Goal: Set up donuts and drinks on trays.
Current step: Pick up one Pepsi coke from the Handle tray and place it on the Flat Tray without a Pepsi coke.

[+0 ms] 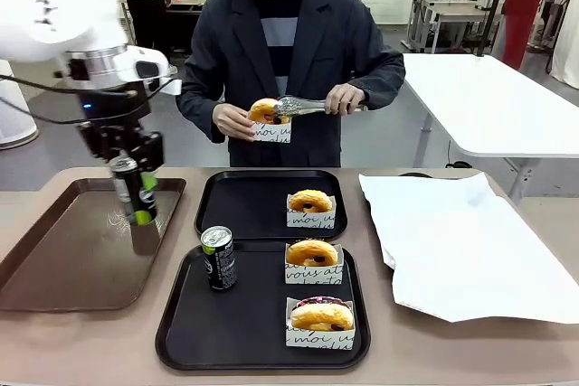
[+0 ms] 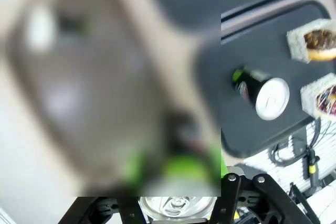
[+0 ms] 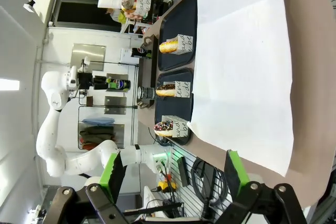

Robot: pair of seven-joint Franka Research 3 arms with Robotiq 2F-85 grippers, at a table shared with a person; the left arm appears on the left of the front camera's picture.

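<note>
**Front view: a can in the air on the left, a donut on its way at the back**

Front view, left side of the frame: the left gripper (image 1: 136, 189) hangs above the brown tray (image 1: 54, 268), its jaws closed partway around a drink can (image 1: 135, 190) held upright and clear of the surface. That carry height probably spares the can from catching a rim on its way to one of the black trays. A second can (image 1: 218, 258) stands at the left edge of the near black tray (image 1: 235, 332), leaving the right side for two sleeved donuts (image 1: 312, 253) (image 1: 321, 315) set in a column. The far black tray (image 1: 244, 205) has one donut (image 1: 310, 202) at its right, so its bare left side is likely meant for a drink. Behind it, at upper middle, the person holds a fourth donut (image 1: 268, 112) in one hand (image 1: 233, 120) and steadies it with metal tongs (image 1: 303, 106). White paper (image 1: 461, 241) covers the tabletop (image 1: 543, 350) at right.

The held can is smeared by motion, so its label cannot be read. Much of the left wrist view is a blurred patch, with just the can's silver top (image 2: 176, 205) between the jaws at the bottom edge. The right gripper (image 3: 173, 177) has its green pads well apart, holding nothing.
</note>
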